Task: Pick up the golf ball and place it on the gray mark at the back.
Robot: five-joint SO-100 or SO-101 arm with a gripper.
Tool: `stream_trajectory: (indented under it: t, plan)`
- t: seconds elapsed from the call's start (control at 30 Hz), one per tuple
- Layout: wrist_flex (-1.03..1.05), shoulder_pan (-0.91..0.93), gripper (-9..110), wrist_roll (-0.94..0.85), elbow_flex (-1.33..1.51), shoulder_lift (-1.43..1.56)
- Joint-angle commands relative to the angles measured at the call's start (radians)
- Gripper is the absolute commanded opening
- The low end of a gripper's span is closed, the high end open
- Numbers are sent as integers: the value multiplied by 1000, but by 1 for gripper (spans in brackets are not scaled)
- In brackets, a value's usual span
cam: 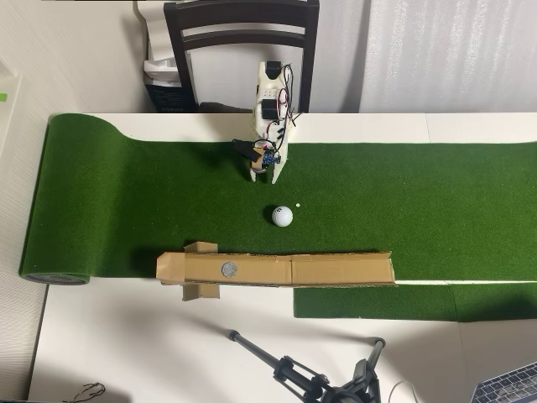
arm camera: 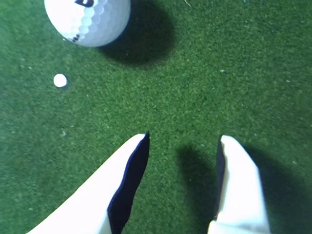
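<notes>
The golf ball [cam: 283,216] sits on the green putting mat [cam: 419,210], a little ahead of the tool [cam: 263,173] and apart from it, with open turf between the two. In the wrist view the golf ball [arm camera: 87,19] lies at the top left, cut by the upper edge, with dark print showing on its dimpled skin and its shadow falling to the right. A tiny flat white dot [arm camera: 60,80] lies on the turf just beside the ball, between the ball and the tool's left finger as that view shows it; in the overhead view the dot [cam: 297,205] is just to the right of the ball.

The tool [arm camera: 184,140] is spread open with nothing between its white fingers [arm camera: 239,165], only bare turf and their shadows. Nothing but the white dot lies on the turf between the fingertips and the ball.

Beyond the ball, on the far side from the tool, a long cardboard strip [cam: 336,269] lies across the mat's edge, with a round gray mark [cam: 228,269] on it, off to the left in the overhead view. A folded cardboard flap [cam: 200,290] sticks out near that mark. The mat lies on a white bench [cam: 126,344] and is rolled up at its left end [cam: 55,277]. A black tripod [cam: 319,382] rests on the bench past the cardboard, and a dark chair [cam: 243,34] stands behind the arm [cam: 270,92].
</notes>
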Motion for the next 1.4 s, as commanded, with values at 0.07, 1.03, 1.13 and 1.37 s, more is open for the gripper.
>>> stream_trajectory:
  t: [0.07,1.03,1.13,1.37]
  plan:
    - [-25,-2,24,5,-290,-270]
    - [-60,-176,44,91,-1292,-1497]
    - [-5,-176,44,91,-1365,-1551]
    - [218,-204,44,129,-1578,-1580]
